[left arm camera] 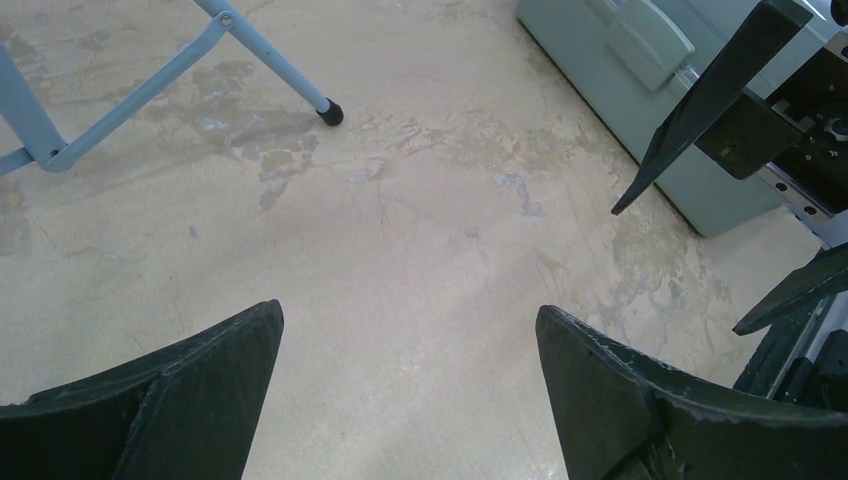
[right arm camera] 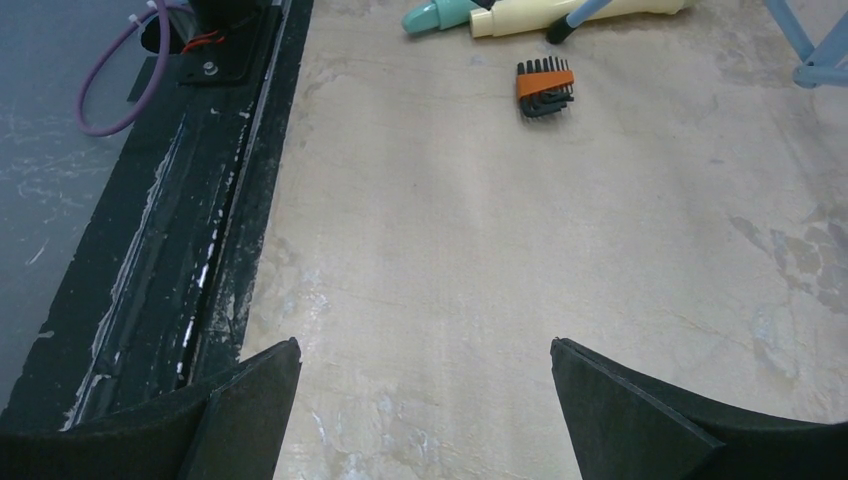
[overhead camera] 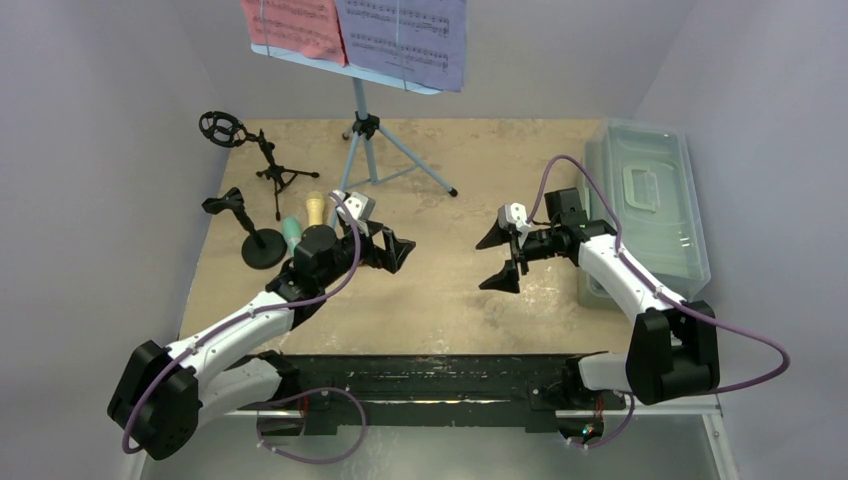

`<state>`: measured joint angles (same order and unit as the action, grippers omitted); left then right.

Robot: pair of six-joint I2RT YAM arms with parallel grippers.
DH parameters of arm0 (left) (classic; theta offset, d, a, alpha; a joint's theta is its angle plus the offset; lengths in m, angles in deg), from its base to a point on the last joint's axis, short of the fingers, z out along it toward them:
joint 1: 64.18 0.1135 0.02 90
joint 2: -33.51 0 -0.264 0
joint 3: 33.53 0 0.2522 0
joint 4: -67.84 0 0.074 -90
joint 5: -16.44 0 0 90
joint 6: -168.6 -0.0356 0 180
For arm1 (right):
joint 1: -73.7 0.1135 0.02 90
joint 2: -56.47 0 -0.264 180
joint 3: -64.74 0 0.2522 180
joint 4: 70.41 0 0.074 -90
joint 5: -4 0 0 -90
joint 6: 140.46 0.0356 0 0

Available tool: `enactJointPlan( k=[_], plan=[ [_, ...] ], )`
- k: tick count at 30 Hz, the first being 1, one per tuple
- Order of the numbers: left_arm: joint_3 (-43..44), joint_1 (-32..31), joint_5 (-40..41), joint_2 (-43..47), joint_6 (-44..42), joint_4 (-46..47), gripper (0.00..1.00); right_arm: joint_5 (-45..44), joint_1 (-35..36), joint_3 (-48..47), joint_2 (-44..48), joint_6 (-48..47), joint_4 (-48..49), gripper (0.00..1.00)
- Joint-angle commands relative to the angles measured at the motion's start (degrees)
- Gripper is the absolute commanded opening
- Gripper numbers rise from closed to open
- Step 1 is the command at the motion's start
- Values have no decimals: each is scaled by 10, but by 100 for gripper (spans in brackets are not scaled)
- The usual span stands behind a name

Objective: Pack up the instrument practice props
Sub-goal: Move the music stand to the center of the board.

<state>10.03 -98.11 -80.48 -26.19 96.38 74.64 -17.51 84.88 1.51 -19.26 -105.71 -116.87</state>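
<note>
I am holding my left gripper (overhead camera: 398, 250) and right gripper (overhead camera: 500, 262) wide over the desk's (overhead camera: 440, 300) middle. The tripod (overhead camera: 364, 130) is standing at its far edge, carrying pages (overhead camera: 400, 35); the microphones (overhead camera: 291, 237) are lying near the left edge.

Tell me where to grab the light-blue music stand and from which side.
Take the light-blue stand by its bare upright pole, between tray and leg hub, coming in level from the near side. The tray overhangs the top, likely blocking a descent, and the splayed legs crowd the base.
</note>
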Motion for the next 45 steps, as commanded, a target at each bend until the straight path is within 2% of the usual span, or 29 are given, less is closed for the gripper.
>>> enactJointPlan(
  k=[1,18,33,45],
  plan=[
    [20,-5,2,-1,-20,42,97,6,-2,-24,-2,-17,-9,99],
    [20,-11,25,-6,-40,42,99,7,-1,-27,-3,-22,-16,99],
    [37,-11,12,-25,-70,49,98,9,-2,-28,-5,-28,-20,99],
    [33,-10,26,-32,-33,72,100,9,-2,-30,-3,-33,-26,99]
  ],
)
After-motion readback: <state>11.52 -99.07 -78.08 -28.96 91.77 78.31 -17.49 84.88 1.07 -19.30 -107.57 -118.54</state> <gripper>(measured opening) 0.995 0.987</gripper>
